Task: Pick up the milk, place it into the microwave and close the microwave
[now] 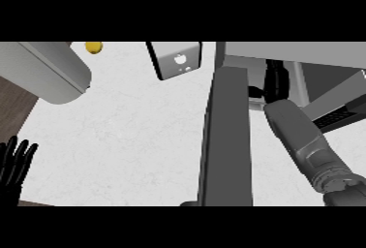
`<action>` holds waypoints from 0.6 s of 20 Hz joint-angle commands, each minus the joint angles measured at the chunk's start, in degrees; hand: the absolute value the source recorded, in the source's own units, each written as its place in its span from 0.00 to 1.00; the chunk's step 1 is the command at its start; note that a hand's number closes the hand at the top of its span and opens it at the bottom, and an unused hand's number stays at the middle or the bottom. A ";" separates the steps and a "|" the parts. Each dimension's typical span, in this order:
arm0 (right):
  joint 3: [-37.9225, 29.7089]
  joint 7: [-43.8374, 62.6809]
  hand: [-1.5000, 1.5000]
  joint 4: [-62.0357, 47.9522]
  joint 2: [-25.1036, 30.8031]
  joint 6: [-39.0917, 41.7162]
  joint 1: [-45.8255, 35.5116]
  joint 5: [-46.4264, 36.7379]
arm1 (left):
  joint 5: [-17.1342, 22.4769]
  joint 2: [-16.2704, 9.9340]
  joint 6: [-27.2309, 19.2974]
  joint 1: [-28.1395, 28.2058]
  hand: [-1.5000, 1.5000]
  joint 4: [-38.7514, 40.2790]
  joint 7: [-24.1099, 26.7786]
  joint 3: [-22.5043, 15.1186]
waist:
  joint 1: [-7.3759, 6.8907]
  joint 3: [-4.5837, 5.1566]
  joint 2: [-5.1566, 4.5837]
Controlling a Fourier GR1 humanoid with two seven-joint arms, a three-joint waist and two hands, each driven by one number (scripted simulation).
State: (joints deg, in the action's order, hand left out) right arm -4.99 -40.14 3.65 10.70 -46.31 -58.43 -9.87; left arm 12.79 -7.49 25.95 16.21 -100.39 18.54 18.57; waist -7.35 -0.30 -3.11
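At the far left edge of the frame, low down, the left hand (14, 162) rests with its black fingers straight and spread, pointing up, holding nothing. Just beside it the dark wood edge (16, 104) of the counter shows, and the pale speckled counter (121, 145) stretches across the middle. In the upper left corner sits a large rounded grey object (46, 70), partly cut off by the frame. Right beside it, at the top, a small yellow item (94, 47) peeks in. Moving toward top centre, a tilted grey box with a small apple logo (177, 60) stands on the counter. Next comes the microwave door (227, 140), swung open, seen edge-on as a tall dark grey slab running from the upper middle down to the bottom. To its right, the microwave (322, 63) fills the upper right, its cavity open. The right forearm (311, 145) rises from the lower right corner into that cavity, and the right hand (275, 80) is inside, dark against the interior; I cannot tell whether its fingers are curled or straight. The milk is hidden from view, so I cannot tell where it sits.
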 commanded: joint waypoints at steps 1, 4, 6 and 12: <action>-0.53 -0.29 0.00 0.12 -1.33 -0.45 0.05 0.37 | -0.52 0.82 -0.66 0.08 0.00 -0.51 0.79 -0.10 | 0.09 0.00 0.17; -1.72 -3.16 0.00 2.02 -0.23 1.30 1.89 1.45 | -1.98 1.26 -0.17 1.85 0.00 0.20 2.20 -0.52 | 1.42 0.02 0.69; -2.12 -4.77 0.00 2.11 0.65 3.27 3.74 1.75 | -2.05 1.85 -0.70 1.95 0.00 -0.79 2.92 -0.41 | 1.54 -0.01 0.72; -3.34 -6.02 0.00 2.53 1.21 8.23 3.90 2.77 | -1.53 1.11 0.44 4.18 0.00 -1.79 3.03 0.49 | 2.05 0.03 1.07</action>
State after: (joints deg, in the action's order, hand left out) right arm -7.51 -44.40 5.57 10.58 -41.69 -54.95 -7.79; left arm 10.88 -5.66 25.54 19.11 -101.81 21.04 18.18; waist -5.67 -0.30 -2.25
